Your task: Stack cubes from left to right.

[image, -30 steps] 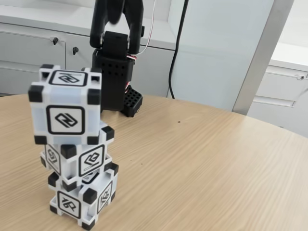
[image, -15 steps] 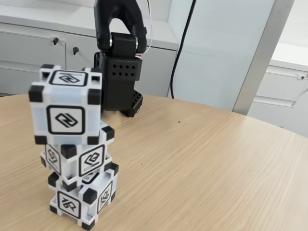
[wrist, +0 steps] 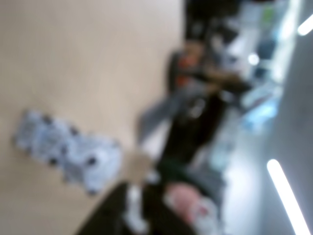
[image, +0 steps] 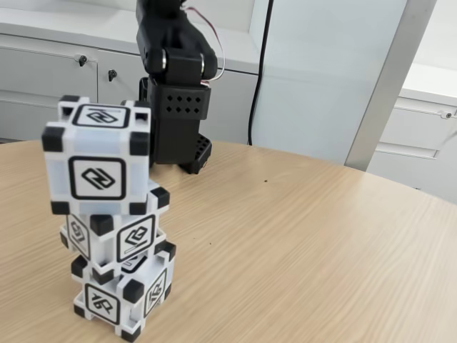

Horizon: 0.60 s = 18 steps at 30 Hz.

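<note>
A round wooden table (image: 300, 243) stands before grey cabinets (image: 50, 78) with keyed locks (image: 112, 74), while a black cable (image: 260, 71) hangs down a white panel (image: 328, 78).

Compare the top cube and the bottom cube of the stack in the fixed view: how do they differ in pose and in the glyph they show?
The top cube faces the camera squarely; the bottom cube is turned, showing a corner. The top cube overhangs the stack to the left; the bottom cube rests on the table. Their glyphs differ. Both are white with black corners.
</note>
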Tool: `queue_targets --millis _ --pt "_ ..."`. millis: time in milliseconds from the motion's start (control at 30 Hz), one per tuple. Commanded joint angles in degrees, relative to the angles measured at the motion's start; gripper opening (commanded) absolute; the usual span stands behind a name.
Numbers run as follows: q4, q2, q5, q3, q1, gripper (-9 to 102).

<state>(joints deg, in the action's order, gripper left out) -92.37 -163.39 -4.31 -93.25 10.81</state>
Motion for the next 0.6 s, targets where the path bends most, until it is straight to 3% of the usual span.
queue_targets --millis 0,267,567 --pt "7.4 -6.5 1.2 -9.1 -0.3 0" --pt "20.0 -24.6 3.4 -39.6 0.2 0" --pt "28.9 -25.0 3.6 -59.8 0.7 0"
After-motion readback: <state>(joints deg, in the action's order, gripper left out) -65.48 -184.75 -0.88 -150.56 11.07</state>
